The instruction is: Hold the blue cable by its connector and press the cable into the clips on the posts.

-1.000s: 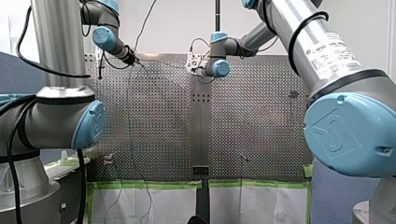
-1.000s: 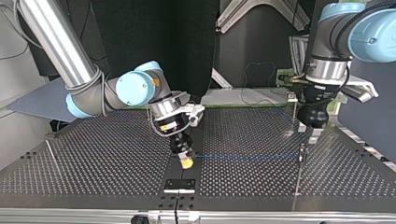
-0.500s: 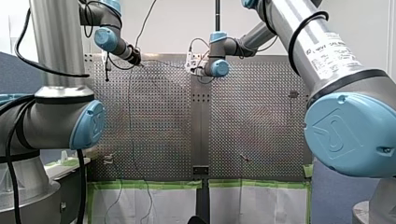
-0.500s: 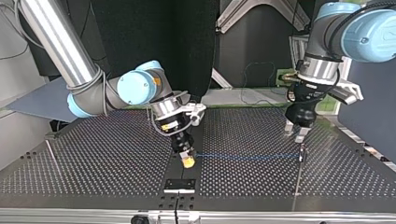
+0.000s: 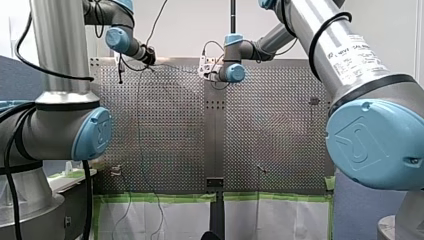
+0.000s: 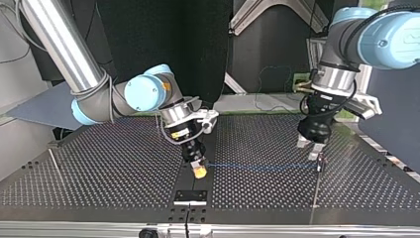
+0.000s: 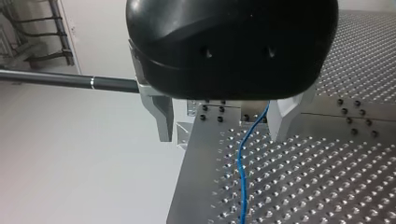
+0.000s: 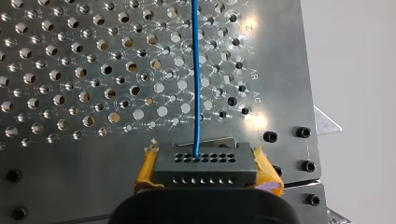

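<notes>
A pale, bare wall (image 5: 190, 25) rises behind the far edge of the perforated metal table (image 5: 170, 130) in the front view, and a blue-grey panel (image 5: 10, 82) stands past the table's left edge. Green tape (image 5: 125, 197) lines the near edge above white sheeting (image 5: 185, 220). From across the table, a black backdrop (image 6: 163, 39) stands behind it, beside grey metal framing (image 6: 250, 14). The light is even.

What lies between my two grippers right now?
In the top view, only the blue cable, running from the connector in my right gripper toward my left gripper, over bare table.
</notes>
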You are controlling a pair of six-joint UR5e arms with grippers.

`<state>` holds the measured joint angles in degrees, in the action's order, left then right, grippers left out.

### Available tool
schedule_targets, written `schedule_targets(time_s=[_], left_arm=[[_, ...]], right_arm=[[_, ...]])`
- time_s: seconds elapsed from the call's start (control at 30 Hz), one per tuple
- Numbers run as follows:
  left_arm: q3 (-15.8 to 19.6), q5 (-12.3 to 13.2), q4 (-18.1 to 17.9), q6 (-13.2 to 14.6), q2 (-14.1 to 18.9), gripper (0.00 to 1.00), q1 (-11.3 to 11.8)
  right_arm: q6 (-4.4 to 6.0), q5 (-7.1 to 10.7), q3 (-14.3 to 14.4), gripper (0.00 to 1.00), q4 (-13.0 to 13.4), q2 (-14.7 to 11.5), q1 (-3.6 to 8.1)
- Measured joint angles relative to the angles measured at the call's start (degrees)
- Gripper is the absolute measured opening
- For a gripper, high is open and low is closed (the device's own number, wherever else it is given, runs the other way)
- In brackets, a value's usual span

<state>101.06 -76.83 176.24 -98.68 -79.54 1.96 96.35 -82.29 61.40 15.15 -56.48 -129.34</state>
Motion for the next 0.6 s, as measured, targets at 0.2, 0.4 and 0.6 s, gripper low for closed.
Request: schedule_targets(time_s=[0.2, 0.4, 0.6], left_arm=[[-1.49, -1.1, -0.12, 0.36, -2.56, 1.0, -1.06], [-2.22, -2.94, -1.14, 1.04, -5.17, 1.0, -2.19], [-3.08, -4.55, -3.77, -0.34, -6.06, 1.0, -2.98]], right_arm=[[0.0, 0.01, 0.01, 0.0, -0.02, 0.0, 0.01], [0.0, 0.02, 0.0, 0.0, -0.02, 0.0, 0.03], [0.0, 0.02, 0.0, 0.0, -0.02, 0.0, 0.05]])
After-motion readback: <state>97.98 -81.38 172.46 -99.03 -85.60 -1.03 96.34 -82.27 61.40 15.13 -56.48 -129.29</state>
